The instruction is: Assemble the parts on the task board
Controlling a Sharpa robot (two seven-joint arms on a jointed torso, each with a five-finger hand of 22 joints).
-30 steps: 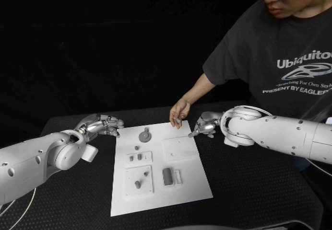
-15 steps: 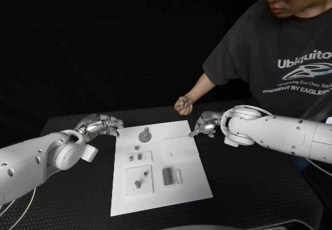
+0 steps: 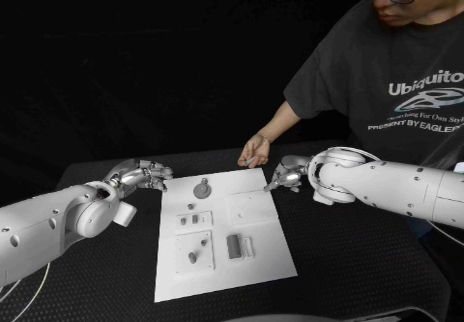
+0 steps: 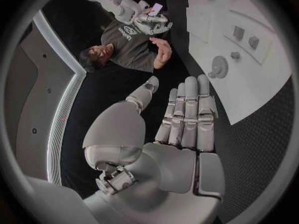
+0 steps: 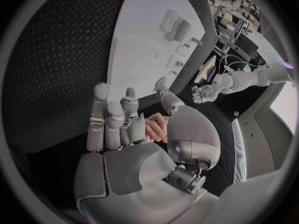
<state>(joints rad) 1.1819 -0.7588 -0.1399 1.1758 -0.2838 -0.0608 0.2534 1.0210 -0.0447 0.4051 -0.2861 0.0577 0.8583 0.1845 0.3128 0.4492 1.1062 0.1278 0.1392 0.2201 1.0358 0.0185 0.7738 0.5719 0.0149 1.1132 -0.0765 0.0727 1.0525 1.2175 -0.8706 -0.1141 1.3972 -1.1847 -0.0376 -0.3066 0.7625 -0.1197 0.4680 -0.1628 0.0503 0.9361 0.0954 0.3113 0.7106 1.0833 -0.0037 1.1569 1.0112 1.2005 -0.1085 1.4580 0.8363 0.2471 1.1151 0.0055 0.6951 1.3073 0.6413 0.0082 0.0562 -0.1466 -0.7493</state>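
- The black table (image 3: 348, 248) carries the white task board (image 3: 261, 258), which lies lengthwise in the middle, between the two arms.
- A person stands at the far side of the table, and the person's hand (image 3: 255, 150) hangs just above the far right corner of the task board; whether it touches the board, I cannot tell.
- The left robot hand (image 3: 145, 176) hovers just off the far left corner of the task board. In the left wrist view its fingers (image 4: 190, 112) lie straight and side by side with the thumb apart, and nothing is in them.
- The right robot hand (image 3: 286, 176) hovers just beside the far right edge of the task board, close to the person's hand. In the right wrist view its fingers (image 5: 112, 119) stand up, slightly apart, and it holds nothing.
- A round grey part (image 3: 202, 190) with a short stem lies on the far left portion of the task board, near the left robot hand.
- A dark upright block (image 3: 233, 247) stands in the near half of the board, with a pale slim piece (image 3: 251, 247) just beside it on the right.
- A raised square panel (image 3: 192, 252) to the left of the block bears a small grey peg (image 3: 192, 257).
- Two small grey parts (image 3: 190, 219) sit side by side around the middle of the board, on its left portion.
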